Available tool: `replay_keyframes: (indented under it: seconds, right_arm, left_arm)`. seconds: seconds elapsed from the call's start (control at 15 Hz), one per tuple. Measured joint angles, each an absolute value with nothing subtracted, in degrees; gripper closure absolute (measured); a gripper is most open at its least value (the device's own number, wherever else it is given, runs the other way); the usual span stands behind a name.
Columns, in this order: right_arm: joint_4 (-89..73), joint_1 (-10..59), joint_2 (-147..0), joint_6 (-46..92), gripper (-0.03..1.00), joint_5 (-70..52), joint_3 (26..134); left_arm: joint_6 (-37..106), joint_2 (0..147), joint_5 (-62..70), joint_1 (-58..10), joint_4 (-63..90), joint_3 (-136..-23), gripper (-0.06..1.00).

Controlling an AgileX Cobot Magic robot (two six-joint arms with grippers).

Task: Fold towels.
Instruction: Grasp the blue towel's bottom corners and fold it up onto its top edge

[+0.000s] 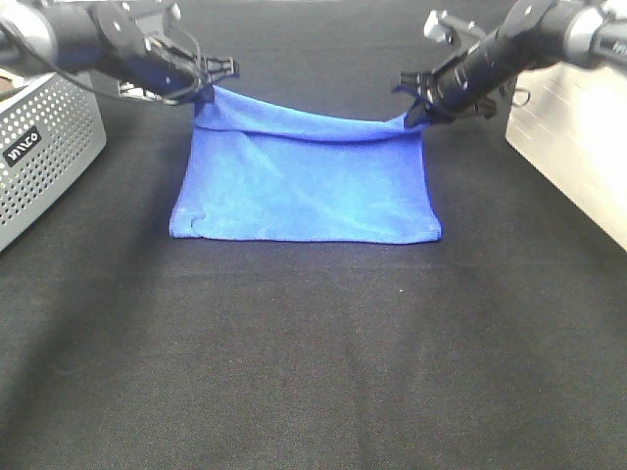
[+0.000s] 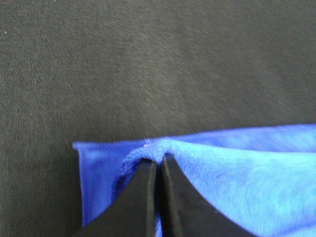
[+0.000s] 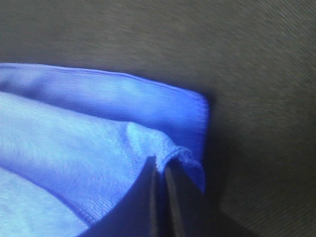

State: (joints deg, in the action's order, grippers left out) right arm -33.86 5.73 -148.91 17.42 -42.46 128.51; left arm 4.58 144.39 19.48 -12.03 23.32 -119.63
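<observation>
Item under work: one blue towel (image 1: 304, 196), lying on the black table cover (image 1: 313, 372) just toward 12 o'clock from the middle of the high view. Its 6 o'clock edge rests flat on the cover. Its 12 o'clock edge is raised and sags between the two holds. The left gripper (image 1: 208, 90) is closed on the towel's 10 o'clock corner and the right gripper (image 1: 416, 110) on its 2 o'clock corner; both wrist views show cloth pinched between the jaws. Judged step: first fold, near edge carried over to the far edge, about to be let go. The next move calls for both grippers to open together and let the held edge go in place near the 12 o'clock side. Uneven release would skew the fold.
</observation>
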Motion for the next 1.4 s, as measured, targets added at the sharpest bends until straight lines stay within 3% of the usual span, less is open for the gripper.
replay_keyframes:
  seconds: [0.07, 0.13, 0.27, 0.33, 0.4, 0.47, 0.6, 0.93, 1.2, 1.4]
  right_arm:
    - [-33.46, 5.73, -149.54, 17.42, 0.95, -41.94, 128.57]
    - [-33.0, 5.73, -149.71, 17.42, 0.76, -41.77, 128.57]
    - [-32.95, 5.73, -149.31, 17.42, 0.33, -42.63, 128.69]
    - [-32.95, 5.73, -149.31, 17.42, 0.33, -42.63, 128.69]
    - [-32.83, 5.73, -148.74, 17.42, 0.19, -43.95, 128.69]
    - [-32.83, 5.73, -147.94, 17.42, 0.11, -46.07, 128.69]
    - [-31.34, 5.73, -145.47, 17.19, 0.06, -52.37, 128.86]
    - [-29.51, 5.73, -144.16, 10.26, 0.06, -67.44, 129.14]
    - [-28.82, 5.73, -143.93, 9.74, 0.08, -69.5, 128.74]
    - [-25.61, 5.73, -139.06, 8.88, 0.13, -69.5, 119.58]
  left_arm:
    - [4.64, 144.96, 18.96, -12.03, 23.32, -119.75, 0.93]
    - [5.04, 145.19, 18.62, -12.03, 23.32, -119.75, 0.88]
    - [5.9, 145.19, 20.05, -12.03, 23.32, -120.03, 0.53]
    - [5.9, 145.19, 20.05, -12.03, 23.32, -120.03, 0.53]
    - [5.96, 145.19, 22.4, -12.03, 23.26, -120.03, 0.36]
    - [5.96, 145.19, 25.15, -12.03, 22.98, -120.03, 0.24]
    - [5.96, 144.39, 33.46, -12.03, 21.31, -120.03, 0.16]
    - [1.09, 141.41, 52.94, -11.86, 19.37, -120.03, 0.21]
    - [-2.29, 139.17, 57.12, -11.63, 19.25, -118.54, 0.21]
    - [-4.58, 133.44, 54.72, -11.34, 17.59, -107.89, 0.21]
